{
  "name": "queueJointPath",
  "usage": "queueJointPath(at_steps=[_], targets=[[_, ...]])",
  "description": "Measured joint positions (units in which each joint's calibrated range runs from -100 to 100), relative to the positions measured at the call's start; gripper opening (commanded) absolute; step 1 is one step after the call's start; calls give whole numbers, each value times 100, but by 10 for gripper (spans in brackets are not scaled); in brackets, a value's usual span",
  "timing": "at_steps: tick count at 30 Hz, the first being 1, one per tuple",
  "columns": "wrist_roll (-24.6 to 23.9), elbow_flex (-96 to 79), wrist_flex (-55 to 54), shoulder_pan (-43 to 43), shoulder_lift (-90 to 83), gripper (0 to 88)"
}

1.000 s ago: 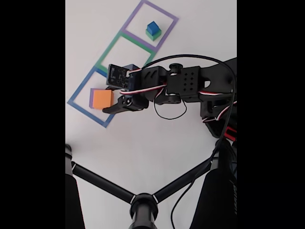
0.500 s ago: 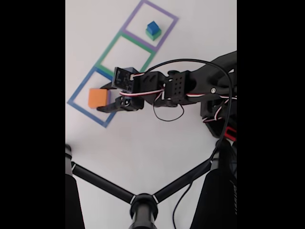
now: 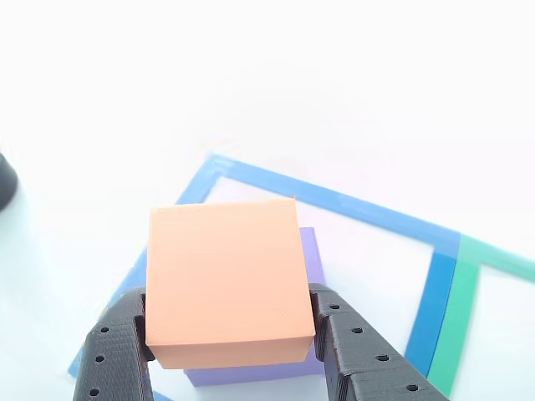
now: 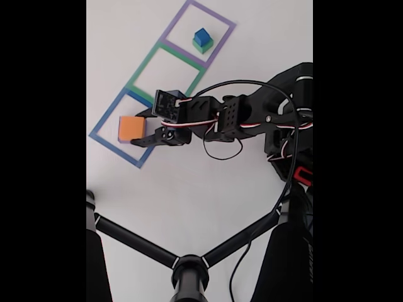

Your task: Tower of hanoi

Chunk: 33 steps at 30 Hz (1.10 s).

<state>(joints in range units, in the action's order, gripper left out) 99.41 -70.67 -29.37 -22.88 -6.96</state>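
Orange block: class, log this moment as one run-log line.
gripper: shut on orange block | orange block: over purple slab, blue outline | blue cube: on green block, purple outline

The arm point(image 4: 252, 116) enters the fixed view from the right edge and extends leftward, roughly horizontal in that view, toward the orange block point(image 4: 131, 128). The wrist section carries white, red and black cables looping below it. The gripper point(image 4: 140, 129) sits at the right side of the orange block. In the other view, the gripper point(image 3: 230, 330) has its two dark perforated fingers point(image 3: 117, 351) spread to either side of the orange block, one against each lower side face. The jaws are closed on the block.
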Motion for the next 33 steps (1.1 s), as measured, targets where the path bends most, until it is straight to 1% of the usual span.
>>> queueJointPath(at_steps=[7, 23, 33], targets=[[0, 165, -96, 115, 312, 58], [0, 635, -96, 57, 768, 60], [0, 661, -96, 16, 777, 55]])
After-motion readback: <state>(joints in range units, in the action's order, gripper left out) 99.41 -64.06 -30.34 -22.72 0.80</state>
